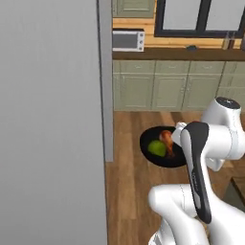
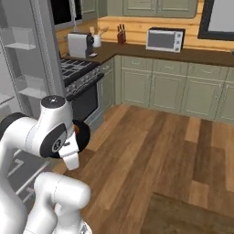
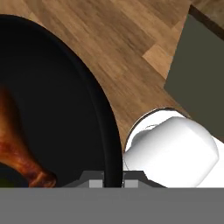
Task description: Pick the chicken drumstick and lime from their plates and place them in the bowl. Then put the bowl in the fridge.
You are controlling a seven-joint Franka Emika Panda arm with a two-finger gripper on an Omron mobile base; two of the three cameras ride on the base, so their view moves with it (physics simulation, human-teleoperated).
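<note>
The bowl held at the gripper is glossy black, smooth, its rim catching a thin grey sheen just above the fingertips. Inside it the chicken drumstick looks glazed orange-brown and slightly mottled, and the lime beside it is smooth yellow-green. Below the bowl the floor is brown wood planking with visible grain, satin. Left of the arm the fridge door is flat, matt light grey
</note>
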